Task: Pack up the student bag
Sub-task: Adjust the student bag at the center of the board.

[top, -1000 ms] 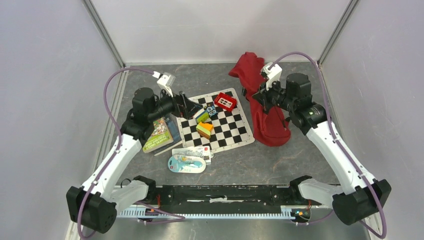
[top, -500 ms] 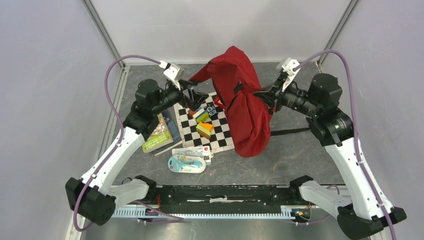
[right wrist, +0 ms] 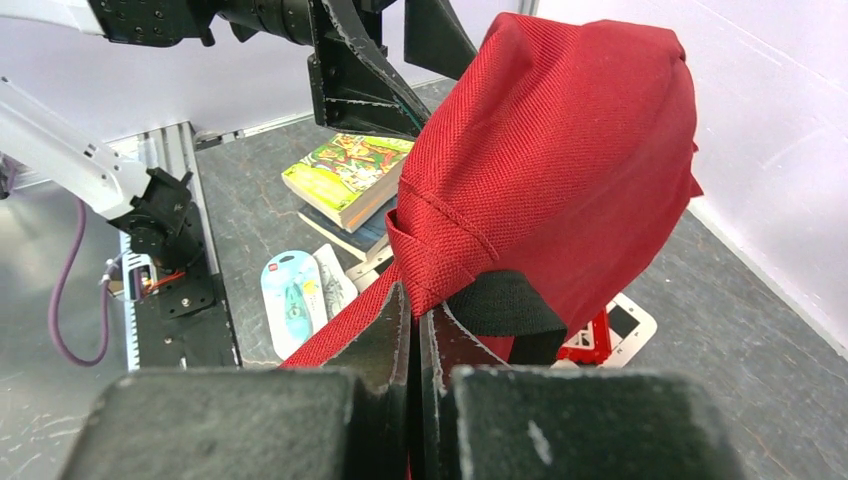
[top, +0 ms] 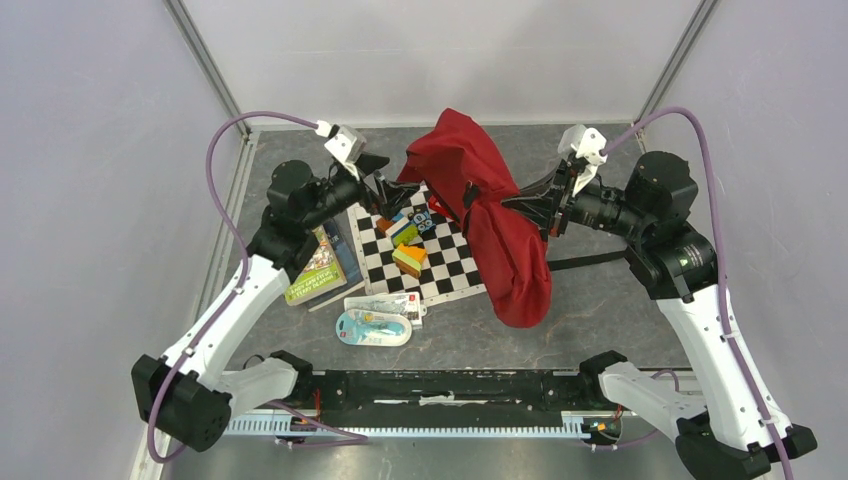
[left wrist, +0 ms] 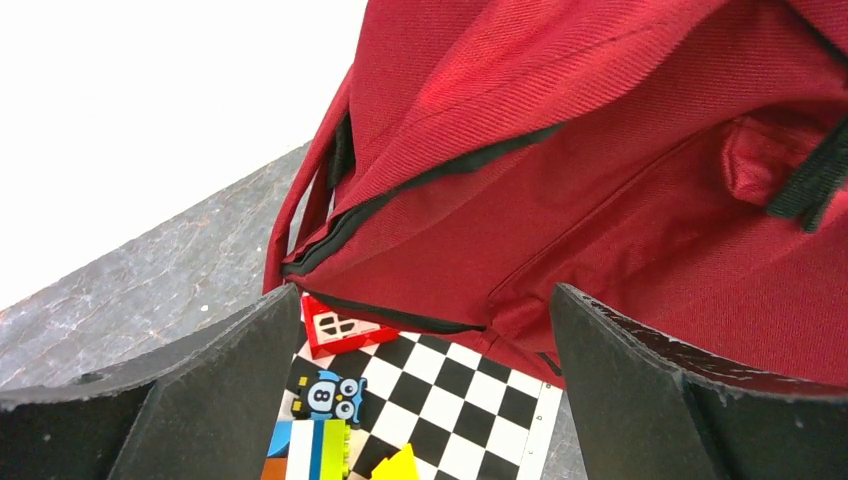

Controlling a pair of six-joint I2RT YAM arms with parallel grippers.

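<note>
The student bag, a big red fabric backpack with black zip trim, hangs lifted over the right part of the chessboard mat. My right gripper is shut on the bag's red strap near its top, seen close up in the right wrist view with the jaws pinched on the strap. My left gripper stands open just left of the bag. In the left wrist view the bag fills the upper space, its black zip line facing the open gripper, apart from the fingers.
On the mat lie a red window block, an owl block and stacked coloured blocks. Books lie left of the mat. A blue packaged item sits near the front. A black strap trails right on the floor.
My right gripper has lifted the bag from the back right floor and carried it left over the mat. My left gripper has risen toward the bag, still open.
</note>
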